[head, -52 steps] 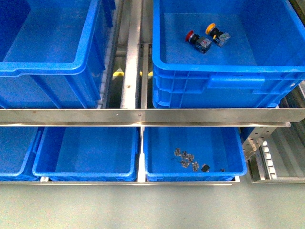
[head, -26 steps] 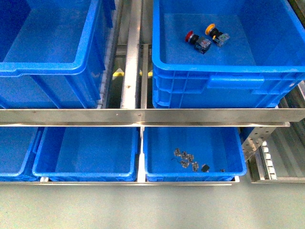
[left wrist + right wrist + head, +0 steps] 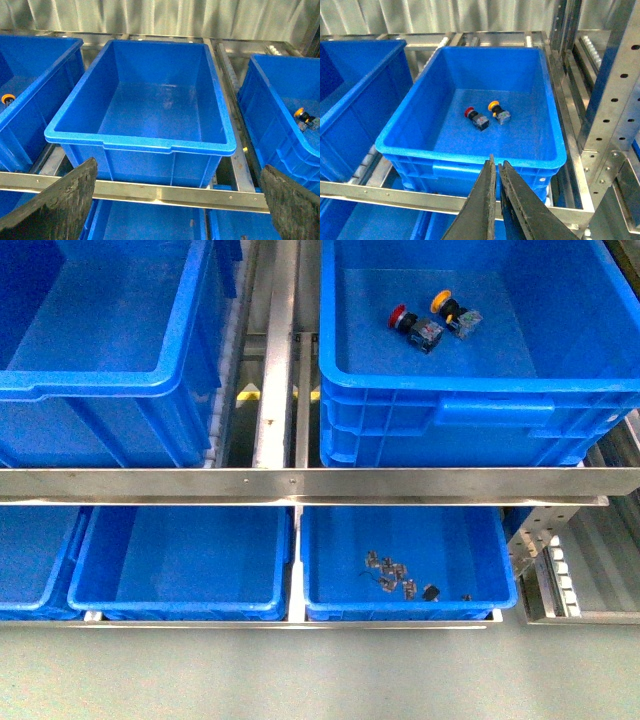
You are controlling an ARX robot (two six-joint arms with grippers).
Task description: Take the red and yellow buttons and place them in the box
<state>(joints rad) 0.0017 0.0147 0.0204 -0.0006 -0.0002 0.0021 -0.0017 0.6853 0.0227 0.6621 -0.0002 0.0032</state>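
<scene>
The box (image 3: 480, 418), a deep blue bin with a ribbed front and a handle recess, stands upper right on the rack. On its floor lie a red button (image 3: 410, 326) and a yellow button (image 3: 456, 312), close together. The right wrist view shows the same box (image 3: 470, 156) with the red button (image 3: 475, 117) and the yellow button (image 3: 498, 112). My right gripper (image 3: 497, 160) is shut on nothing, before and above the box's front rim. My left gripper (image 3: 178, 165) is open and holds nothing, facing an empty smooth-fronted bin (image 3: 145, 110). No arm shows in the front view.
A steel rail (image 3: 300, 483) crosses in front of the bins, with shallow blue trays below it. One tray holds small metal parts (image 3: 395, 575). A perforated steel upright (image 3: 615, 100) stands right of the box. A further orange cap (image 3: 7, 99) shows in the far left bin.
</scene>
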